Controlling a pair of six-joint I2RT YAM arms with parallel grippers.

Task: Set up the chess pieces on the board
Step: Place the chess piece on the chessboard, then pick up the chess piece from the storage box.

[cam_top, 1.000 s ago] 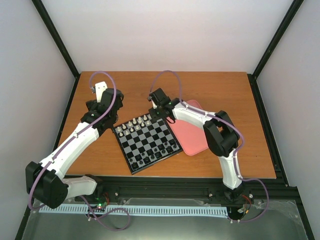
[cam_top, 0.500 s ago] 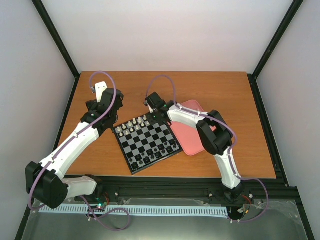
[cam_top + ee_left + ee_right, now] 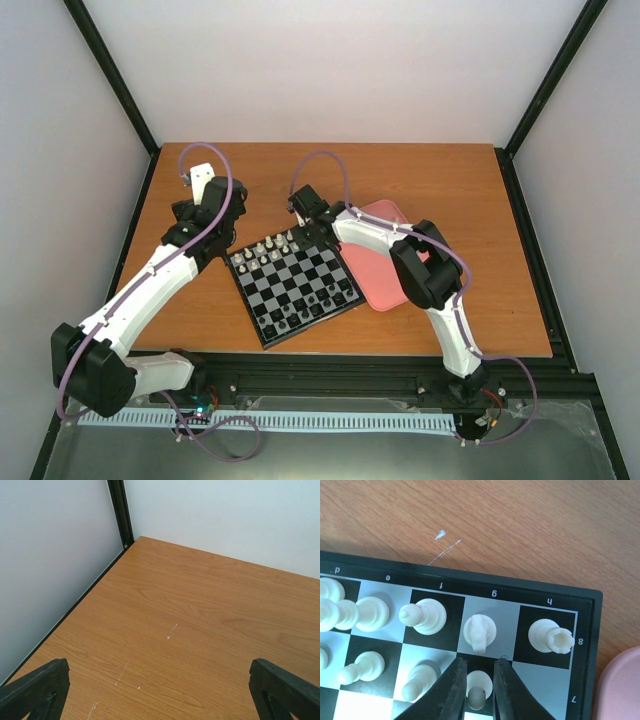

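The board (image 3: pixel 262 335) lies at an angle in the middle of the table. Cream chess pieces (image 3: pixel 270 250) fill its far rows. In the right wrist view a bishop (image 3: pixel 422 616), a knight (image 3: pixel 480 632) and a rook (image 3: pixel 551 636) stand along the board's (image 3: pixel 520 587) back row. A cream pawn (image 3: pixel 481 692) stands upright on the dark square in front of the knight. My right gripper (image 3: pixel 480 664) straddles that pawn, fingers slightly apart, with a thin gap on the right side. My left gripper (image 3: pixel 159 680) hovers wide open over bare wood at the far left (image 3: pixel 200 190).
Dark chess figures (image 3: pixel 315 300) stand on the board's near rows. A pink tray (image 3: pixel 385 270) lies right against the board's right side, its corner showing in the right wrist view (image 3: pixel 622 685). Black frame posts and white walls enclose the table.
My right arm has come down over the board's far right corner. Its jaws have eased apart around the pawn. The left arm has not moved.
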